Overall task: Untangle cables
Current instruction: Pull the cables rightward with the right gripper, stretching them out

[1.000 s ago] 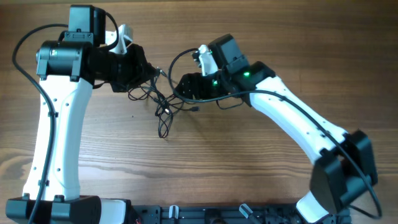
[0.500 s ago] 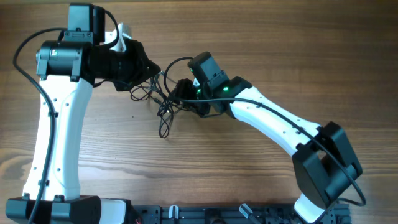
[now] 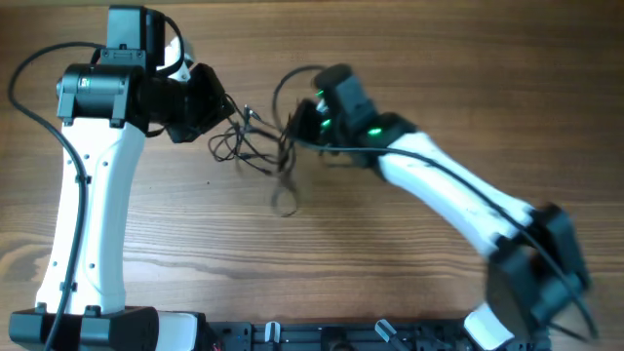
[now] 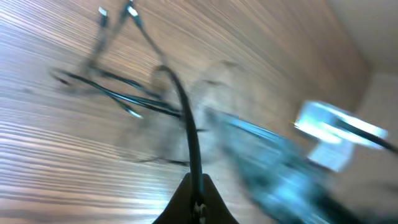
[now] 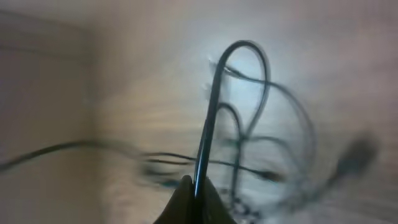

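Observation:
The cables are a thin black tangle held up above the wooden table between my two grippers. My left gripper is at the tangle's left end. In the left wrist view it is shut on one black cable that rises out of its tip, with silvery plugs farther off. My right gripper is at the tangle's right end. The right wrist view shows it shut on a cable that curves into a loop above. A blurred loop trails towards the front.
The right arm reaches in from the front right, blurred with motion; the left arm stands along the left side. A black rail runs along the table's front edge.
My right gripper has shut on a cable and moved a little towards the back. The tangle is drawn out wider and its hanging loop has swung right. The left gripper stays shut.

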Robot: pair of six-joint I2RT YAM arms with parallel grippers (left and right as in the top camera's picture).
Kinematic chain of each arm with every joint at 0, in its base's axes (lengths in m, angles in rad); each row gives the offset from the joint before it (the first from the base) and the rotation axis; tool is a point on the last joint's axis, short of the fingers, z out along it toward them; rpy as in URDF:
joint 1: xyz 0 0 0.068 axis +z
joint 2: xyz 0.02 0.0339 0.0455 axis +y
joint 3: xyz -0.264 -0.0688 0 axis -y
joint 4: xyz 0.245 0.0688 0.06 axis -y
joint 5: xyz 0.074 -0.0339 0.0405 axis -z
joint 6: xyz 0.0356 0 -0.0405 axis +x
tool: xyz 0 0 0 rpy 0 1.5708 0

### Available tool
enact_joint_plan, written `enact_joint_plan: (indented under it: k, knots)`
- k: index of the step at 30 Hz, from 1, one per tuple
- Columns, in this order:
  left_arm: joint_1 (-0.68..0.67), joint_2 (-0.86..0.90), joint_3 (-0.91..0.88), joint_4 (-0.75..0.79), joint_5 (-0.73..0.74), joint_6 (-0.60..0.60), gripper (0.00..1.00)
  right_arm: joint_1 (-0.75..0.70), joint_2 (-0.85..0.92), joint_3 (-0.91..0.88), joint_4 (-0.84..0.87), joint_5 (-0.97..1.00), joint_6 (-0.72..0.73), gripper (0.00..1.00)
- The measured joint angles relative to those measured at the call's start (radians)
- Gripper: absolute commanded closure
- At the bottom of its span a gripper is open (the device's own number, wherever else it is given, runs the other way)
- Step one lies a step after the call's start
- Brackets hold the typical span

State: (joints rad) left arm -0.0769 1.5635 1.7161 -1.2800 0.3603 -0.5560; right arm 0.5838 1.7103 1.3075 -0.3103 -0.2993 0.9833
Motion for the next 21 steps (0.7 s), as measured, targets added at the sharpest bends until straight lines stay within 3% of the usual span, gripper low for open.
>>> enact_joint_plan:
  k: [4,7,13,21]
  knots:
    - [0.0,0.021,0.0,0.005,-0.095,0.016,0.96,-0.203,-0.346,0.002,0.038,-0.101,-0.047,0.96]
    - [0.001,0.024,0.0,0.04,-0.042,0.065,0.96,-0.329,-0.496,0.002,0.023,-0.13,-0.083,0.96]
    - [0.121,0.024,0.002,0.043,0.012,0.076,0.96,-0.508,-0.592,0.001,-0.18,-0.042,-0.224,0.96]
    - [0.249,0.024,0.002,0.063,-0.013,0.045,0.96,-0.529,-0.594,0.001,-0.29,0.326,-0.339,0.96]
